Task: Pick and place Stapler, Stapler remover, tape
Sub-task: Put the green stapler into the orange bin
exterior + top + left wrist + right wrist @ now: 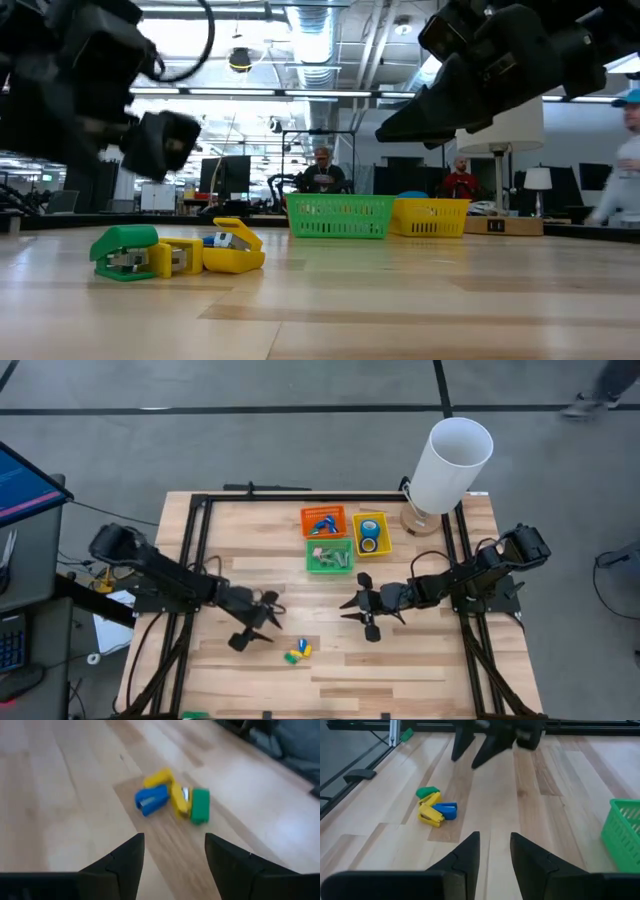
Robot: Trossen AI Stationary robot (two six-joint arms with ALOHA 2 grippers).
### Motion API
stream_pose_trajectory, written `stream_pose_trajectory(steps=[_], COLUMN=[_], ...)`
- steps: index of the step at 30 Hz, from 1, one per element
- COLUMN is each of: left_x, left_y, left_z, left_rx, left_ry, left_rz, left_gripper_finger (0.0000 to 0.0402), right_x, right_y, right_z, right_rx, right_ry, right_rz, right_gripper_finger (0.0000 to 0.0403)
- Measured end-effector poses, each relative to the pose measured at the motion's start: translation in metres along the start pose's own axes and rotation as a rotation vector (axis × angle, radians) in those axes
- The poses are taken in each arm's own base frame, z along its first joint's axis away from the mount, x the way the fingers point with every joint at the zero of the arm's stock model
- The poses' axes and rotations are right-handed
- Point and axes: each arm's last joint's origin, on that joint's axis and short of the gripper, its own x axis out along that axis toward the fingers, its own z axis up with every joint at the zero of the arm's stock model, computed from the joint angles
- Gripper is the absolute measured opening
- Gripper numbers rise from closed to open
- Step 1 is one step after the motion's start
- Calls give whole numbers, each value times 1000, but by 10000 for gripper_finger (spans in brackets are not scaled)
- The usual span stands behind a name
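Four small staplers lie in a pile on the wooden table near its front: a green one (200,806), two yellow ones (172,792) and a blue one (151,799). They also show as a pile (298,652) in the high view. My left gripper (272,624) hovers open just left of and behind the pile, which lies ahead of its fingers (125,860). My right gripper (352,612) hangs open over the table's middle, with a narrow gap (495,845) and nothing in it. Two blue rolls of tape (369,538) lie in the yellow basket (384,520).
An orange basket (323,510) and a green basket (330,568), both holding small items, stand beside the yellow one at the table's far middle. A white cylinder lamp (450,465) stands at the far right. Black frame rails (195,550) run along the table's sides. People sit in the room beyond.
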Motion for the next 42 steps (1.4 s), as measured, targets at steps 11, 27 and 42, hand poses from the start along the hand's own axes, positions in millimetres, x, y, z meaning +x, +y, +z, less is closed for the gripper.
stream_pose_trajectory(steps=[11, 27, 42], left_x=[60, 63, 77], left_y=[0, -10, -11], left_z=[-2, 2, 3], left_rx=[-45, -186, -101], left_ry=[29, 33, 34], left_rz=[-184, -289, -285], left_gripper_finger=[198, 146, 164], right_x=[0, 0, 0], right_y=[0, 1, 1], right_z=[-2, -2, -2], right_rx=[-1, -2, 41], right_ry=[16, 20, 23], right_rz=[-2, -2, 0], right_gripper_finger=[101, 101, 101])
